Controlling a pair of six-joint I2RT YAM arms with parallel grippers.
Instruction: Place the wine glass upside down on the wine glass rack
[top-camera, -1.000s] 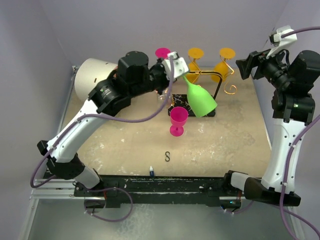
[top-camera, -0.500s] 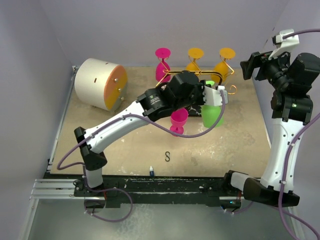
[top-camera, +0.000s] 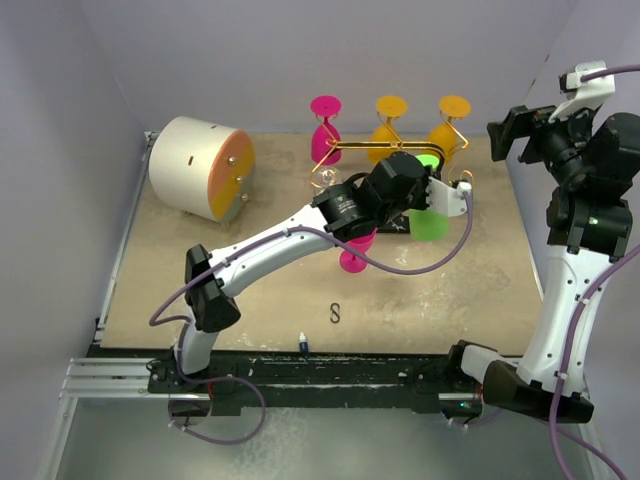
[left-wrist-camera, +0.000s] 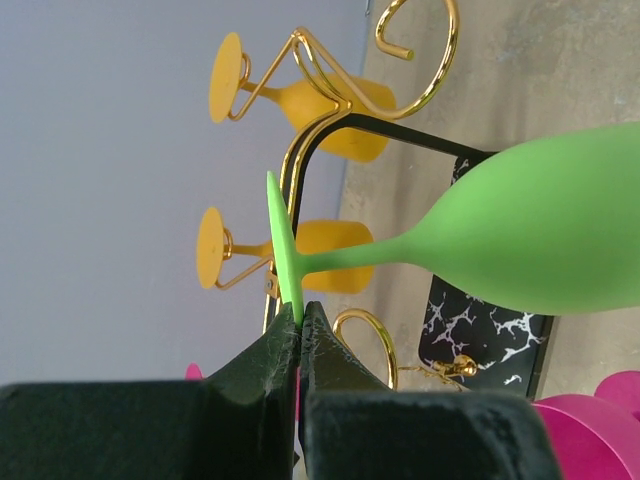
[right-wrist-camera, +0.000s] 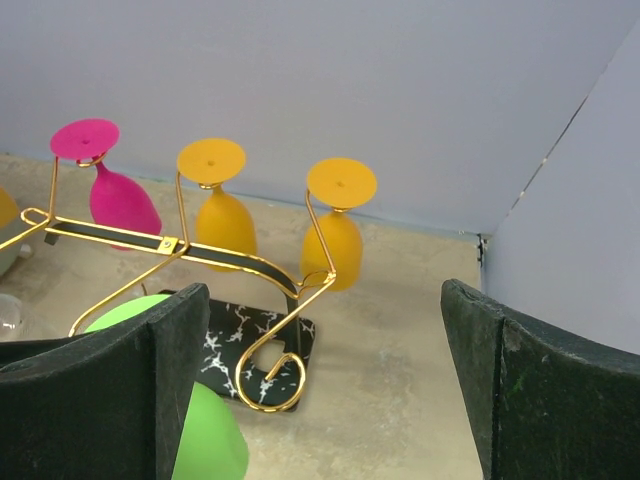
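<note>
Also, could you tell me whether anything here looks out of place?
A small black S-shaped piece lies loose on the table, apart from the wine glass rack. A big white drum lies on its side at the far left.

Gold rack (right-wrist-camera: 228, 325) holds inverted pink glass (right-wrist-camera: 122, 203), orange glass (right-wrist-camera: 224, 220), second orange glass (right-wrist-camera: 342, 245); green glass (right-wrist-camera: 215, 442) in front of its right part.

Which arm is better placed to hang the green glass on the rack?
Left. The left gripper pinches the green wine glass by its foot, beside the wine glass rack. The right gripper is open, empty, raised aside.
</note>
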